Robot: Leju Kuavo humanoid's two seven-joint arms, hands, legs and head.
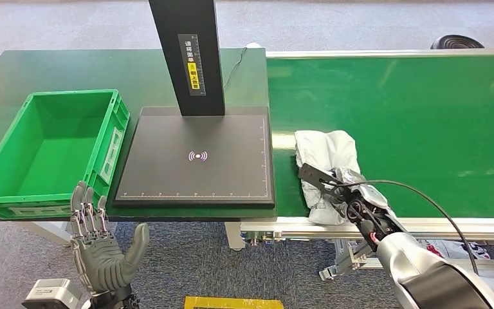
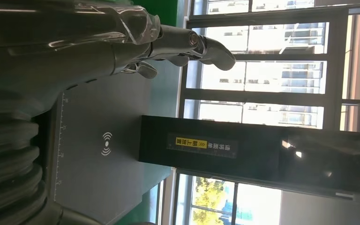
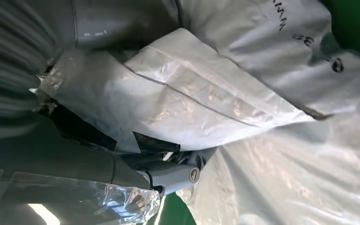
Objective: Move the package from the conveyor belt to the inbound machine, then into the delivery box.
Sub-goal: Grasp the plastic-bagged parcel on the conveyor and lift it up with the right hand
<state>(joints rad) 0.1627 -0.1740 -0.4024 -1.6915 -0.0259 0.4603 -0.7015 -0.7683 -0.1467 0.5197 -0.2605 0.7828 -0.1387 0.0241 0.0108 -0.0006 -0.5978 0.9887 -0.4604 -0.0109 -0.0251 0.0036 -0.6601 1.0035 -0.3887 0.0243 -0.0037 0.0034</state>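
Package, a crumpled white poly mailer, lies on the green conveyor belt directly under and around the right hand, at the belt's near edge and just beside the dark scanning plate of the inbound machine. In the right wrist view the wrinkled plastic bunches hard against the grey palm, and a finger pokes out from beneath a fold, so the hand is at least pressed into the bag. Whether those fingers are truly clamped on it I cannot tell; the film hides most of them. The bag's long axis runs away from the robot, at a clear angle to the right forearm, so the fingers reach diagonally across it rather than along its length.

From those fingers the scanning plate lies toward the robot's left, close by, with only the belt's edge between; the green delivery box sits beyond the plate, still farther left. The right hand is plainly the nearer one. The left hand hangs low in front of the table, well apart from the bag, fingers straight and spread, holding nothing. The coming move, as I judge it, is a short lift and sideways carry onto the plate.
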